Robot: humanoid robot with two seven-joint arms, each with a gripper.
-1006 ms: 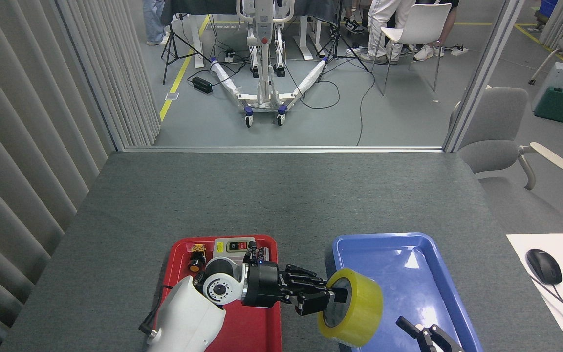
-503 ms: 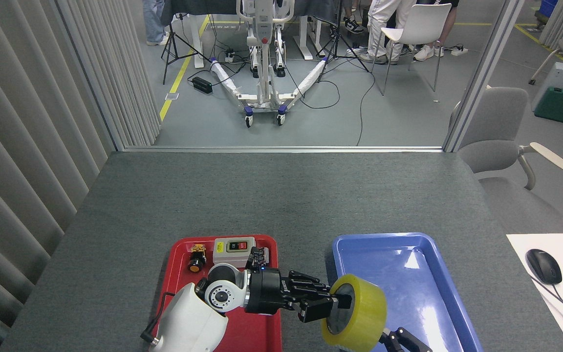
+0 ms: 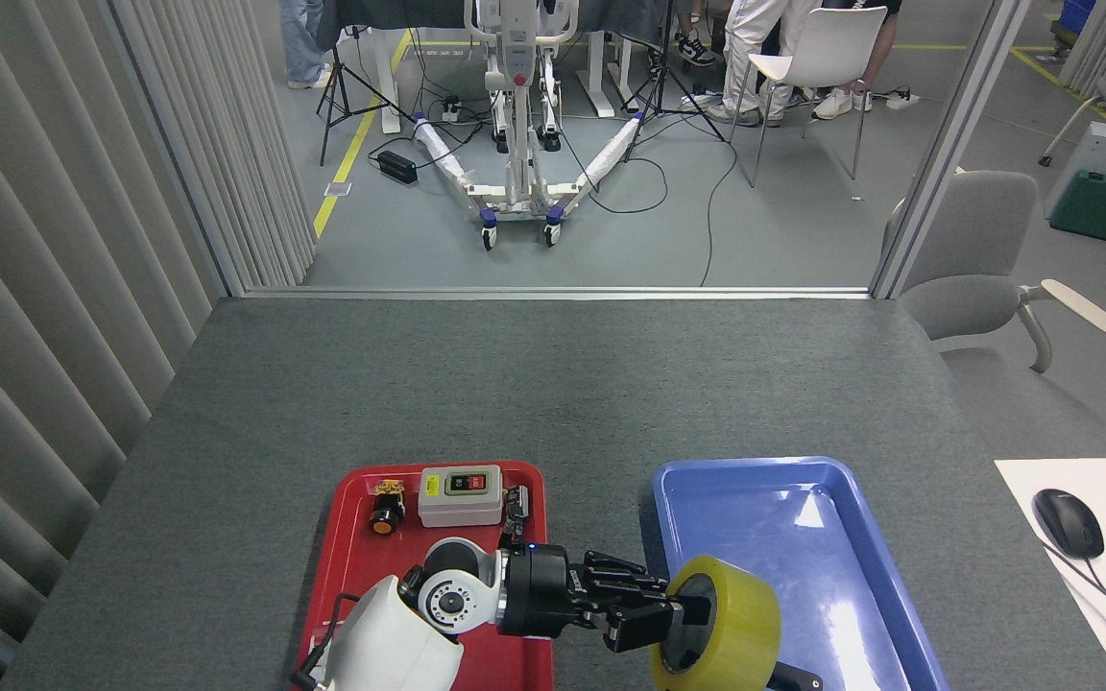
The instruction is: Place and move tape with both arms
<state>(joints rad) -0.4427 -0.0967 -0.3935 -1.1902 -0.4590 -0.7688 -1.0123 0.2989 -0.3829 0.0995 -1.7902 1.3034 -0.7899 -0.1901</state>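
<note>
The tape (image 3: pixel 743 614), a wide yellow roll with a dark inner core, hangs tilted over the near left corner of the blue tray (image 3: pixel 803 499). My left gripper (image 3: pixel 680 622) is shut on the tape, one finger inside the core and others on the rim. The left arm (image 3: pixel 390 633) reaches in from the lower left across the red tray (image 3: pixel 356 547). Only a black sliver of my right gripper (image 3: pixel 796 679) shows at the bottom edge, just under the tape; it is part of one finger.
The red tray holds a grey switch box (image 3: pixel 460 495), a small orange-and-black button (image 3: pixel 385 509) and a black part (image 3: pixel 516 501). A white sheet with a mouse (image 3: pixel 1068 521) and a keyboard lies at the right. An office chair (image 3: pixel 980 269) stands beyond the table's right corner.
My left arm has carried the tape to the right and nearer to me. The right gripper, open-fingered and plainly seen before, has slid under the tape and mostly out of view.
</note>
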